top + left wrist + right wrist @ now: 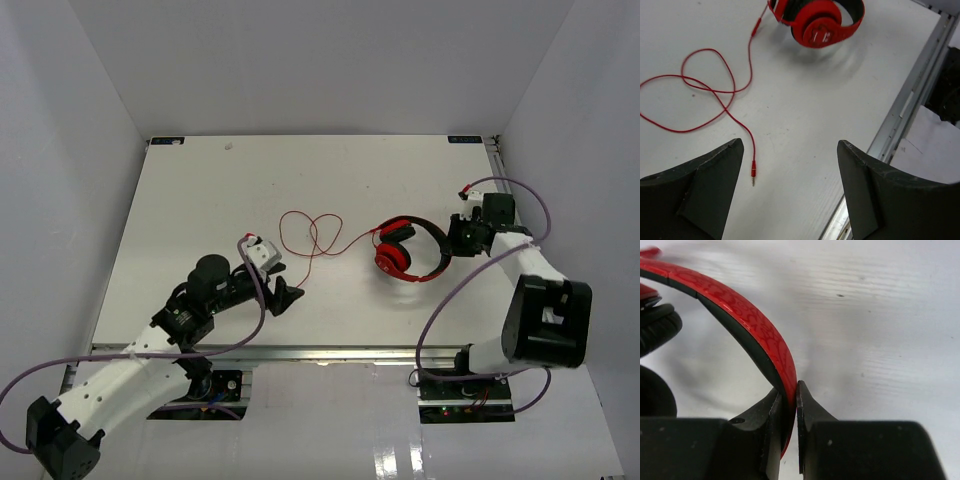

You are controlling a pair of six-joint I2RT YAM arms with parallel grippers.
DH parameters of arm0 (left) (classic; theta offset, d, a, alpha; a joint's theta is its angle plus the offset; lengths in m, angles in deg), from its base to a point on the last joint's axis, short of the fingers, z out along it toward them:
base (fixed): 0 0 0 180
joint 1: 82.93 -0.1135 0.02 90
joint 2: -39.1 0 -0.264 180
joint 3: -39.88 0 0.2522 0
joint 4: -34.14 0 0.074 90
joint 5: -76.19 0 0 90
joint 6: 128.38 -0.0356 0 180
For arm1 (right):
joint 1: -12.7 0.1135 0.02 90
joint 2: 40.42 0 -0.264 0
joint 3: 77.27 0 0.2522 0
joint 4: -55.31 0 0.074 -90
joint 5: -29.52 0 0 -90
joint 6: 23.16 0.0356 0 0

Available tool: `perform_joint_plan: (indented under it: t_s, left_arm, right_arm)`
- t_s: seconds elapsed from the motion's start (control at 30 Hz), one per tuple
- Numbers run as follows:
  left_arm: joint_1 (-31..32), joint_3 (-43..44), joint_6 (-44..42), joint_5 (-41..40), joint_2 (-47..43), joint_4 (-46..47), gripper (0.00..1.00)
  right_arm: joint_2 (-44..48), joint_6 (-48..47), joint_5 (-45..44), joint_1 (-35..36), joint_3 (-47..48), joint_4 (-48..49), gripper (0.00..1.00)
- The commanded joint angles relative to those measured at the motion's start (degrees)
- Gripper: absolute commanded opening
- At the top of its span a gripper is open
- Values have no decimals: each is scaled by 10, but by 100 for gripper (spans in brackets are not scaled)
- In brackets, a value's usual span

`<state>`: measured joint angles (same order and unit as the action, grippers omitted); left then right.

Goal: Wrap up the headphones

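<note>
Top view: the headphones (410, 250) are held above the table (200, 190), at 3 o'clock from its middle. Their cord (310, 235) runs toward 9 o'clock in loose loops.
Right wrist view only: it shows the grip closely. The right gripper (792, 387) is clamped on the red band (750, 330), which passes between the two fingertips. Black ear pads (657, 325) show at 9 o'clock.
Left wrist view only: it shows the plug (753, 176) clearly. The plug lies on the table near the left finger.
Left gripper (790, 147): the jaws stand wide apart and hold nothing.
Headphones to right jaws: the band is between them, on the 3 o'clock side of the headphones in the top view.
Headphones to left jaws: well apart, at 12 o'clock ahead of them.
Cord to left jaws: the loops lie at 10 o'clock, and the cord's end comes down toward the left finger.
</note>
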<state>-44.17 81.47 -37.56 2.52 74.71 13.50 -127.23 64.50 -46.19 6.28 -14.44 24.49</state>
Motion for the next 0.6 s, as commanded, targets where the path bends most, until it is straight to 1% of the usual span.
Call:
perform_joint_plan:
  t_s: [0.0, 0.07, 0.13, 0.23, 0.37, 0.47, 0.57]
  left_arm:
    - [8, 30, -23, 111, 64, 25, 86]
    - [19, 39, -36, 112, 91, 30, 86]
    - [27, 56, -56, 112, 119, 29, 86]
    - [31, 80, -86, 125, 150, 36, 88]
    - [32, 106, -102, 141, 189, 62, 92]
    - [37, 126, -91, 173, 236, 64, 98]
    - [52, 124, -82, 178, 258, 90, 98]
  right_arm:
    - [165, -91, 167, -6, -12, -39, 8]
    - [215, -122, 228, -15, -24, -52, 8]
    - [260, -155, 266, -17, -18, -75, 8]
    - [302, -179, 309, -18, 0, -107, 8]
    - [338, -167, 331, -18, 32, -114, 8]
    - [362, -140, 339, -18, 74, -112, 8]
    - [381, -122, 346, -18, 112, -112, 8]
